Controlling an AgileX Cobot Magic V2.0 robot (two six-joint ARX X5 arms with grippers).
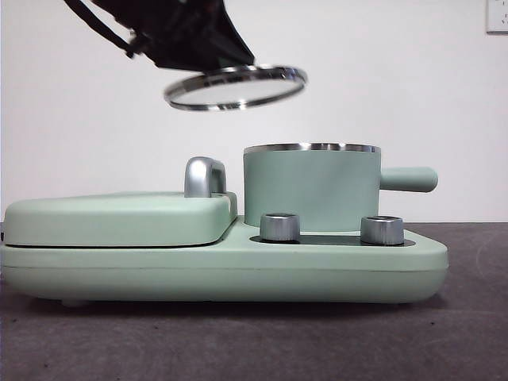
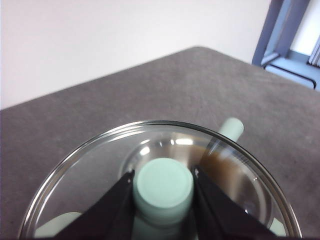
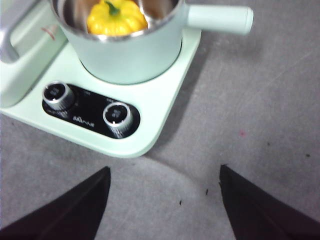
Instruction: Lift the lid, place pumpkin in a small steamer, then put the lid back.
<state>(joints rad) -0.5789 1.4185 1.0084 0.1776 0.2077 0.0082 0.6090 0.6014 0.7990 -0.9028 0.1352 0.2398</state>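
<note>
The glass lid [image 1: 236,86] hangs tilted in the air, above and a little left of the small steamer [image 1: 311,186]. My left gripper [image 2: 163,186] is shut on the lid's mint-green knob [image 2: 163,187]; the steel-rimmed glass [image 2: 90,165] spreads out below it. In the front view this arm [image 1: 171,28] comes in dark from the top left. The yellow pumpkin [image 3: 116,18] with its green stem sits inside the steamer [image 3: 131,52]. My right gripper [image 3: 164,192] is open and holds nothing, above the table in front of the appliance's knob panel.
The steamer stands on a mint-green appliance base [image 1: 238,266] with two steel dials [image 1: 279,227] [image 1: 382,230]. A flat mint-green cover [image 1: 119,216] with a chrome handle [image 1: 203,176] fills its left side. The steamer's straight handle [image 1: 409,178] sticks out right. Grey table [image 3: 260,115] lies around.
</note>
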